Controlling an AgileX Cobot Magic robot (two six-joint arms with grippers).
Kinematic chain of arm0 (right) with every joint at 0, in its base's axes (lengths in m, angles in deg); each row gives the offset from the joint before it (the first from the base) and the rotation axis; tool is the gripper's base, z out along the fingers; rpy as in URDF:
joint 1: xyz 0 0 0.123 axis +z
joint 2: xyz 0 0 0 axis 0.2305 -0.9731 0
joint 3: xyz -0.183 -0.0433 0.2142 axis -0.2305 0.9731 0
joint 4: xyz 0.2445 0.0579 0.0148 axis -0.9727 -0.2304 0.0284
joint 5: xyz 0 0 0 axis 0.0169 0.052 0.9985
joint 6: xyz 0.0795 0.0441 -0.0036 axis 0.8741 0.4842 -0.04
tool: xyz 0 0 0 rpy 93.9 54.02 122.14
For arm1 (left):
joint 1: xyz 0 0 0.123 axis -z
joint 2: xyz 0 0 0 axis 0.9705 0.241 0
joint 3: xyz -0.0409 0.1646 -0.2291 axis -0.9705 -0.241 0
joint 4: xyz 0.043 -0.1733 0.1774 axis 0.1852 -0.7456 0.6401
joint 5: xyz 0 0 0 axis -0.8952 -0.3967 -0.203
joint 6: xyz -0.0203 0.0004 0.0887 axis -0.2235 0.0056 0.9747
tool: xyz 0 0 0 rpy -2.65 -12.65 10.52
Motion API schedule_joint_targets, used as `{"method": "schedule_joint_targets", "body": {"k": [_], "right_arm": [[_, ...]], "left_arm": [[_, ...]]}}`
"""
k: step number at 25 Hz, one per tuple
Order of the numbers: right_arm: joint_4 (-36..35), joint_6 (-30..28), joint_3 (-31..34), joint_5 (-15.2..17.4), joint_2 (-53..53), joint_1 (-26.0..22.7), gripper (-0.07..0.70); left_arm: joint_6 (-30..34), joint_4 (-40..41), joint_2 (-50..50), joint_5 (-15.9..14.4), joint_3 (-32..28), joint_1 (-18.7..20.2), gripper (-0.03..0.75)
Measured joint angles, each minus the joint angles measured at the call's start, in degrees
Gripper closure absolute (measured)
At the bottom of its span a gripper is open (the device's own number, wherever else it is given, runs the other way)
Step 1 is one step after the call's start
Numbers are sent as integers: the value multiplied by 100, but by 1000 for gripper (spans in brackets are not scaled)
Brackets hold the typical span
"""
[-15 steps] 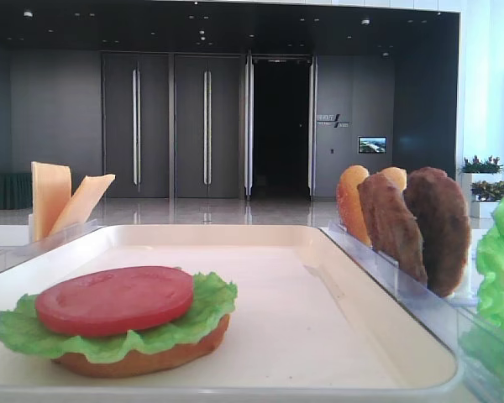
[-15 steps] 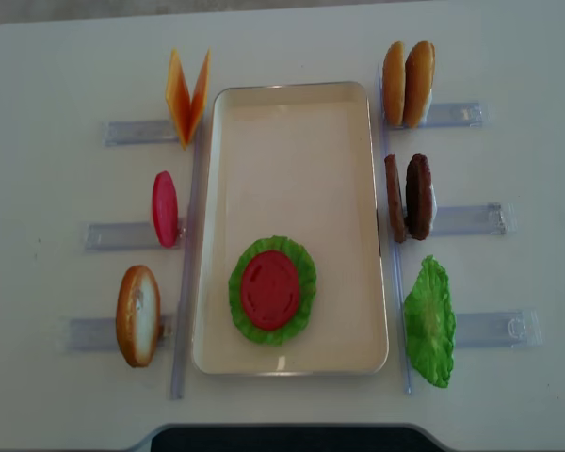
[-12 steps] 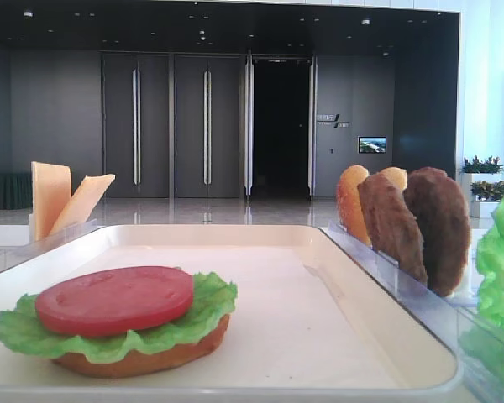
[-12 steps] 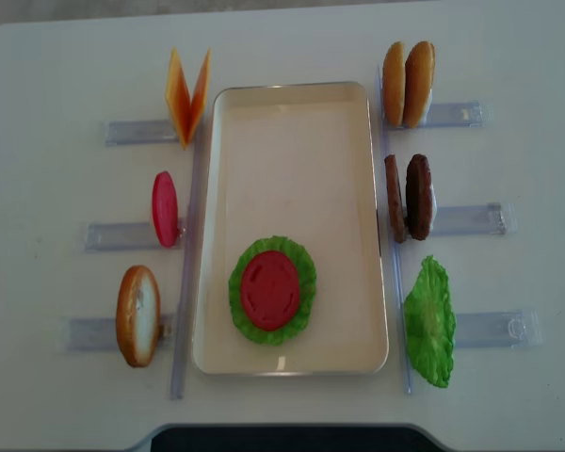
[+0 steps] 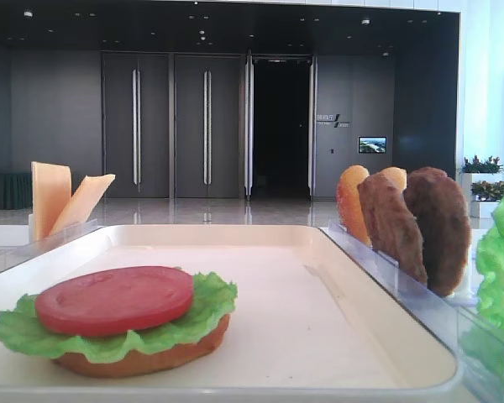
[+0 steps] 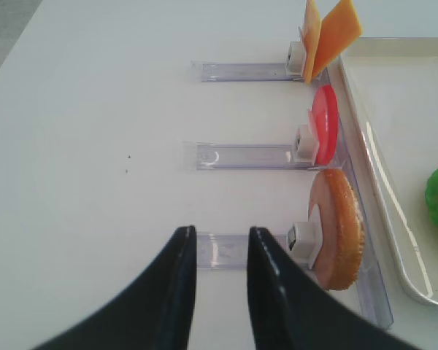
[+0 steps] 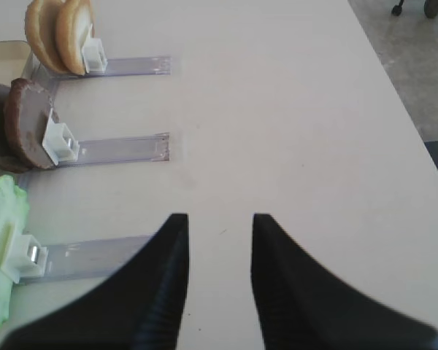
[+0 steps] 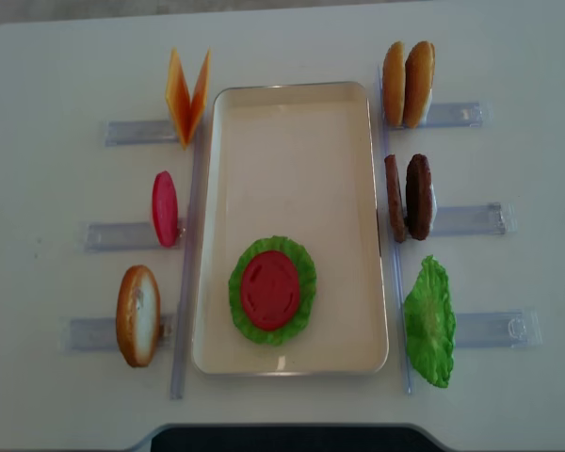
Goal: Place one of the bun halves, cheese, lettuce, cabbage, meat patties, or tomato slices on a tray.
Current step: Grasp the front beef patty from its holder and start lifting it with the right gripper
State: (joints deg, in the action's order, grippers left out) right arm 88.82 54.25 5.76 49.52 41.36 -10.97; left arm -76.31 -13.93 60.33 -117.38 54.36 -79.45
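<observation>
White table (image 8: pixel 56 75), the largest thing here. At its centre lies the cream tray (image 8: pixel 292 122), long axis running 12 to 6 o'clock.

On the tray toward 6 o'clock: a stack, bun half at the bottom (image 5: pixel 143 359), ruffled lettuce leaf (image 8: pixel 306 282) over it, tomato slice (image 8: pixel 269 289) flat on top.

Clear plastic racks (image 8: pixel 471 218) flank the tray, three a side. At 3 o'clock of the tray, the two meat patties (image 8: pixel 417 196) stand on edge, side by side, just beside the rim. At 1 o'clock, two bun halves (image 8: pixel 407 83) upright. At 5 o'clock, a loose lettuce leaf (image 8: pixel 429 322) on its rack. At 11 o'clock, two cheese slices (image 8: pixel 186 94) leaning apart in a V. At 9 o'clock, a tomato slice on edge (image 8: pixel 165 208). At 7 o'clock, a single bun half (image 8: pixel 137 314) upright.

Right gripper (image 7: pixel 217 226): jaws apart, nothing between them, over bare table to the outside of the lettuce's rack. Left gripper (image 6: pixel 220 237): jaws apart, empty, above the rack end beside the single bun half.
</observation>
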Motion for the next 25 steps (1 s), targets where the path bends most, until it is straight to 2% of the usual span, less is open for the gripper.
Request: {"method": "schedule_joint_targets", "body": {"k": [7, 12, 16, 25], "right_arm": [[0, -12, -148, -14, -372, 0, 384], [0, -17, -453, -125, -1250, 0, 329], [-29, -17, -775, -132, -2128, 0, 318], [-81, -19, -1957, 353, -4508, 0, 317]], "left_arm": [[0, 0, 0, 0, 0, 0, 533], [0, 0, 0, 0, 0, 0, 534], [0, 0, 0, 0, 0, 0, 535], [0, 0, 0, -7, 0, 0, 542]]}}
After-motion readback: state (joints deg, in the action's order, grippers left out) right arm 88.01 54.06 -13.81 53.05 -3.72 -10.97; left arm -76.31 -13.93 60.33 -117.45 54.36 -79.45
